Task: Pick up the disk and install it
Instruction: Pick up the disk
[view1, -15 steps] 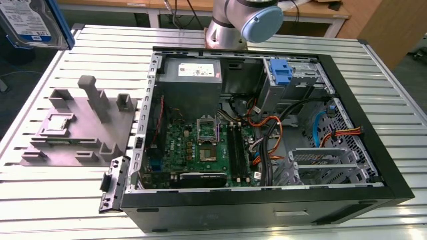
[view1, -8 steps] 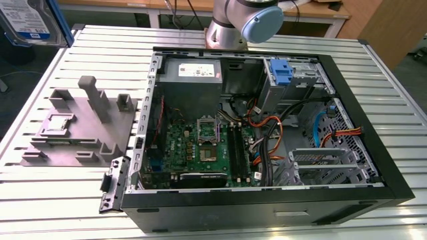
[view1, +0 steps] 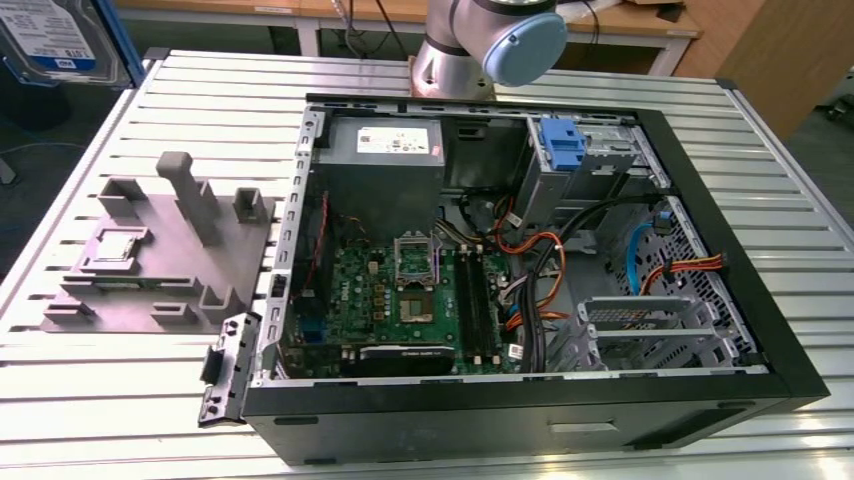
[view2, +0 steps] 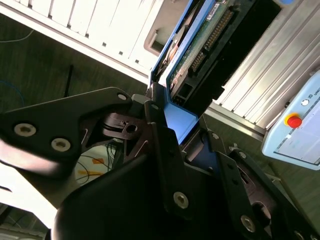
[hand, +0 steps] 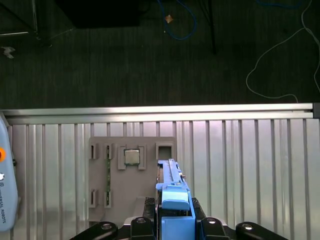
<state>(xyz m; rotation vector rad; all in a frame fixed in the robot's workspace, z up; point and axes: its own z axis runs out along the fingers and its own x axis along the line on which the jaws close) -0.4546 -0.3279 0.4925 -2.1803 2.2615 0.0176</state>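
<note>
**Disk held up high, pinched by its blue rail**

We see the disk (view1: 60, 40) at ten o'clock in the exterior view. It is high up and well apart from the open computer case (view1: 507, 425), which sits in the middle of the slatted table (view1: 134, 420).

In both wrist views the gripper (hand: 175, 222) has its jaws closed tight on the blue rail (view2: 177, 120) at one end of the disk. Nothing else is in the jaws. We think it grabs the plastic rail so the green board (view2: 200, 45) and the metal body do not get squeezed or scratched. The disk sticks straight out from the jaws, and we think that keeps it from swinging.

At nine o'clock from the case stands the grey holder block (view1: 160, 250). In the first wrist view it lies down on the table under the disk, with a small chip (hand: 131, 156) in one pocket. We guess the block keeps parts in known spots so the arm (view1: 501, 40) can find them.

Inside the case, at one o'clock, a bare blue bracket (view1: 567, 150) stands by the drive bays. The disk is not yet in the case.
</note>
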